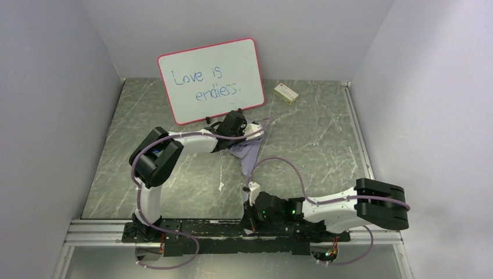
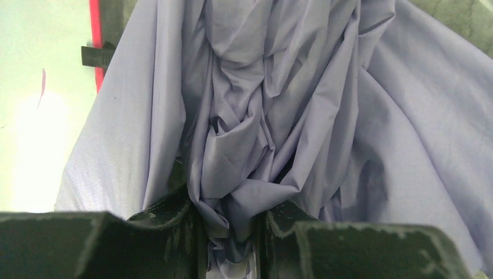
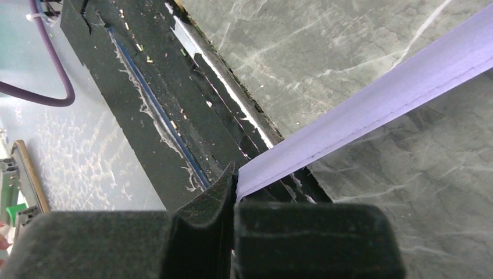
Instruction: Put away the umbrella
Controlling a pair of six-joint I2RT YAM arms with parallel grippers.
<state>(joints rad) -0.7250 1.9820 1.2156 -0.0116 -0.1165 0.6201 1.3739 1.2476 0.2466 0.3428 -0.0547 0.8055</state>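
While left claw [image 2: 229, 224] and right claw [image 3: 235, 189] both hold on, strap-wrapping looks to be the step in hand.
Left claw pinched tight on bunched cloth of umbrella [image 1: 250, 152], lying mid-table; right claw clamped on strap [image 3: 378, 99], drawn straight toward 6 o'clock. Next move likely: let go of strap with right claw. Whiteboard [image 1: 212, 78] crowds 11 o'clock, black rail [image 3: 145, 99] close at 6; bare table [image 1: 325, 151] toward 3.

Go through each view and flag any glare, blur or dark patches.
Top external: even, soft light, whiteboard writing legible. Left wrist: the whiteboard blows out to white at left; umbrella folds sharp. Right wrist: strap crisp, right pincer dark and soft near the lens.
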